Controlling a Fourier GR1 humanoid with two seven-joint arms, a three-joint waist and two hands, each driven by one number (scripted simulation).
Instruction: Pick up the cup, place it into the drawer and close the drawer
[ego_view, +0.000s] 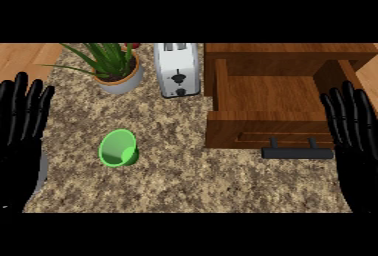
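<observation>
- Step in hand: judged from the layout, the pick-up has not begun; the green cup stands untouched on the speckled table, at centre left of the frame.
- Left robot hand: at the left edge, fingers straight and spread, holding nothing.
- Right robot hand: at the right edge, fingers likewise straight and spread, just beside the drawer.
- Next move: a hand probably has to come down to the cup and curl round its wall.
- Cup: bright green, standing upright, its open mouth facing up.
- Drawer: wooden, pulled open at right of centre, dark handle at its front; ready to receive the cup.
- Behind: a potted plant and a toaster, upper left.
</observation>
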